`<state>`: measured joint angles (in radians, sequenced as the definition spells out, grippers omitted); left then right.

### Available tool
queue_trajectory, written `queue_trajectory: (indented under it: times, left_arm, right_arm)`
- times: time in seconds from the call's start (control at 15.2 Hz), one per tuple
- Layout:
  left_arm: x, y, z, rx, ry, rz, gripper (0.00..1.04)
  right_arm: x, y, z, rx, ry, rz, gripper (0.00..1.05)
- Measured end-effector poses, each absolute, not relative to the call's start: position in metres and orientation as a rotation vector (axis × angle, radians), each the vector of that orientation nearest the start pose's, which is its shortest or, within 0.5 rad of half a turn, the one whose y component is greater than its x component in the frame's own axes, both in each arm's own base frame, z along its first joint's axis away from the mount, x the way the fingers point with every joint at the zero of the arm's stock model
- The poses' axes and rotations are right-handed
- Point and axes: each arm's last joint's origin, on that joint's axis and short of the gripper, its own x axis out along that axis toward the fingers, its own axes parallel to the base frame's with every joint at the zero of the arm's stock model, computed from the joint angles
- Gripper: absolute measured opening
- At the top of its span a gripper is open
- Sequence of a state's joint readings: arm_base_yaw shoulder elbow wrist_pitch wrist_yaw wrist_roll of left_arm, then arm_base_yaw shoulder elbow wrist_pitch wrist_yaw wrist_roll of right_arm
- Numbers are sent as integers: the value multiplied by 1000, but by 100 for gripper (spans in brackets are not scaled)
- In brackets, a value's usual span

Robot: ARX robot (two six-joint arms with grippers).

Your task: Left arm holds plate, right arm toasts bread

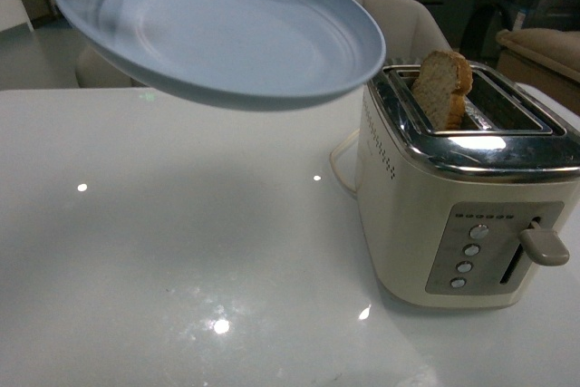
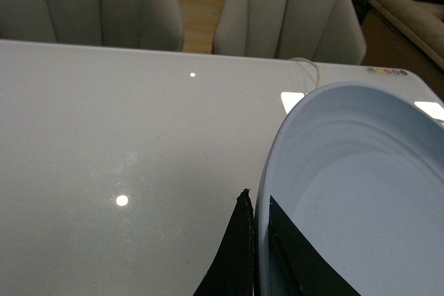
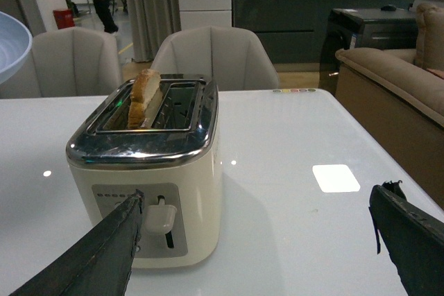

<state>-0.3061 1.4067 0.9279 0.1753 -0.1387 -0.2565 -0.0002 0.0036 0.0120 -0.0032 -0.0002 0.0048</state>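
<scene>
The pale-blue plate (image 1: 227,29) hangs tilted in the air at the upper left of the front view, its rim close to the toaster's top. My left gripper (image 2: 255,202) is shut on the plate's rim (image 2: 261,192), one jaw on each side. The bread (image 1: 444,88) stands upright in the toaster's left slot, its top sticking out; it also shows in the right wrist view (image 3: 143,95). The cream toaster (image 1: 453,215) has its lever (image 1: 544,246) up. My right gripper (image 3: 257,202) is open and empty, in front of the toaster, one finger beside the lever (image 3: 161,216).
A white glossy table (image 1: 163,251) carries the toaster at the right. The toaster's cord (image 1: 340,165) loops behind it. Grey chairs (image 3: 215,57) stand at the table's far side, and a sofa (image 3: 395,74) is to the right.
</scene>
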Motion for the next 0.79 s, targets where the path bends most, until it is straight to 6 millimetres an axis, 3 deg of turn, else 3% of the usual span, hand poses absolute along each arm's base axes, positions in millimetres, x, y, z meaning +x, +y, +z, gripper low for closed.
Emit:
queue_trajectory:
  times: [0.33,0.46,0.59,0.79]
  left_arm:
    - [365,-35,239,-304,335,46,3]
    - [387,-16,198,-297,396,146,3]
    - [395,-5,162,-293,469,211,3]
    - [398,0,131,-290,519,284,3]
  right_arm:
    - [97,0,167,5,-5,0,98]
    - [97,0,167,5,-5,0,98]
    - [97,0,167,5,-5,0,98]
    - [97,0,167,5,-5,0,98]
